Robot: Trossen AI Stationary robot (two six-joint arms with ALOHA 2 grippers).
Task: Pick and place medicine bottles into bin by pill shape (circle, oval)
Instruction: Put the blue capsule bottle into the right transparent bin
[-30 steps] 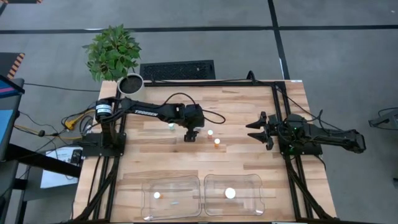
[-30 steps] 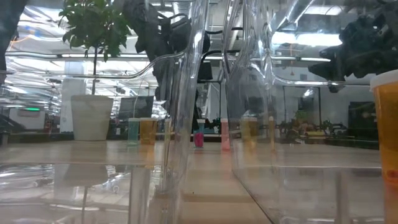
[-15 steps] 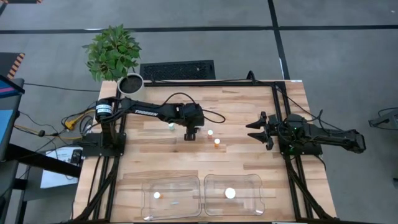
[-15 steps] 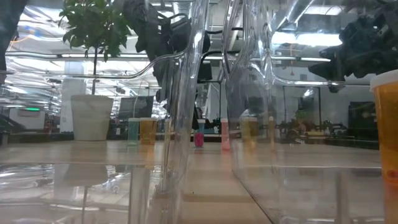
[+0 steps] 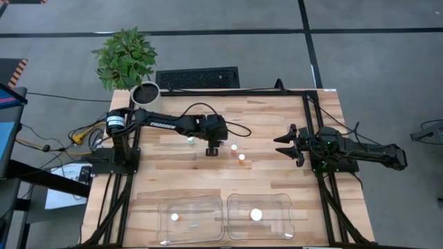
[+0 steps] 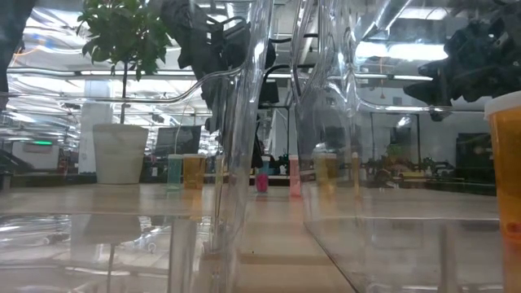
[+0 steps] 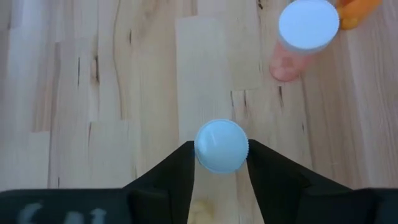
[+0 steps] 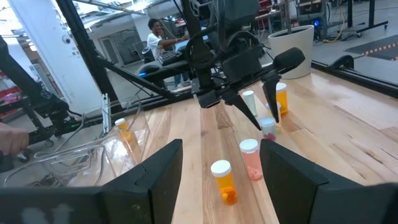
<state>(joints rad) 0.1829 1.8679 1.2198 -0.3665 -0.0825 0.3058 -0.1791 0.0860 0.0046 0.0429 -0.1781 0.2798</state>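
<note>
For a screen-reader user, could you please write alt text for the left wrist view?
The left gripper straddles a small white-capped bottle on the wooden table, a dark finger on either side. Another white-capped bottle with a pink body stands beyond it, apart, with something orange at the picture's edge.

light: even, bright overhead | shadows: soft, short | glare: strong reflections on clear bins (image 6: 269, 122) in low view | blur: room beyond perhaps defocused
</note>
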